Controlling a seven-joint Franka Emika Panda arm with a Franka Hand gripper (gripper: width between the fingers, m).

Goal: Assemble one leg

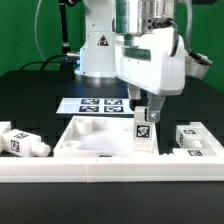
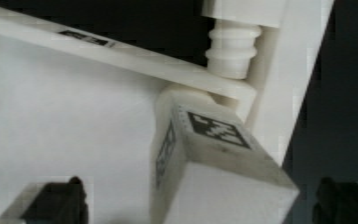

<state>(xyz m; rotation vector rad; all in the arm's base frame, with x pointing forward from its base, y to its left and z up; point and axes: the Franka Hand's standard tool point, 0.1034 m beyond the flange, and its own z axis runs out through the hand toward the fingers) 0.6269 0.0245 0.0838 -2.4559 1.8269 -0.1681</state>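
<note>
Black tabletop [image 1: 35, 100] spans mid-frame; on it, bottom centre, sits the white tray [image 1: 66, 130]. The leg [image 1: 146, 128] stands upright at the tray's right corner, right of centre, between open jaws that straddle its top without touching

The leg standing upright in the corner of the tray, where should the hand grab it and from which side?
Grip the leg by its upper half, across two flat opposite sides, coming straight down from above. It stands upright at the tray's corner, so its top is free while the rim crowds its base. The open hand straddles it that way.
</note>
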